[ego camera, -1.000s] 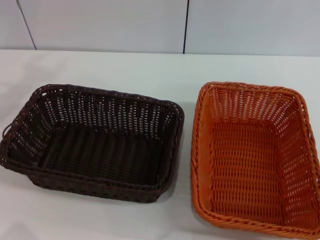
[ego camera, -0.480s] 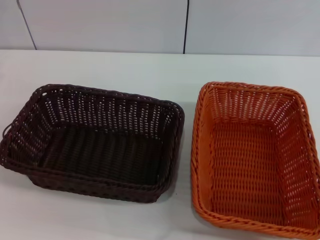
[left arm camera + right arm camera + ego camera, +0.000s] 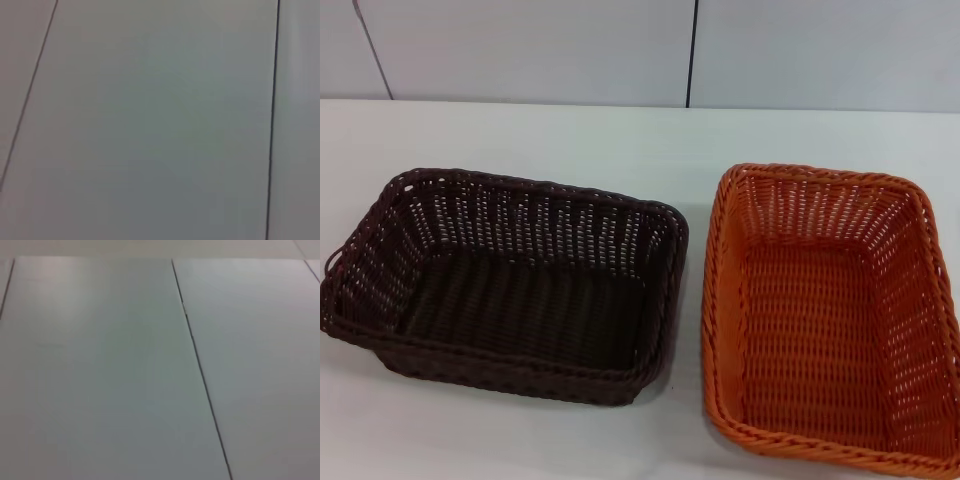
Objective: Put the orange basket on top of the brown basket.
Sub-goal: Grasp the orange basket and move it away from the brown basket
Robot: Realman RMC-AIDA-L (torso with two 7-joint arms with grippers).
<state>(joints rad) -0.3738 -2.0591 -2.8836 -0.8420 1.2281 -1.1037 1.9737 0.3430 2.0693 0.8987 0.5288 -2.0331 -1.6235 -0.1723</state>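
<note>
The orange basket [image 3: 825, 312] stands upright on the white table at the right in the head view, its near right corner cut off by the picture's edge. The brown basket [image 3: 510, 282] stands upright to its left, a narrow gap of table between the two. Both baskets hold nothing. Neither gripper nor arm shows in the head view. Both wrist views show only pale panels with thin dark seams.
The white table [image 3: 620, 140] stretches behind the baskets to a pale panelled wall [image 3: 530, 50]. A strip of table lies in front of the brown basket.
</note>
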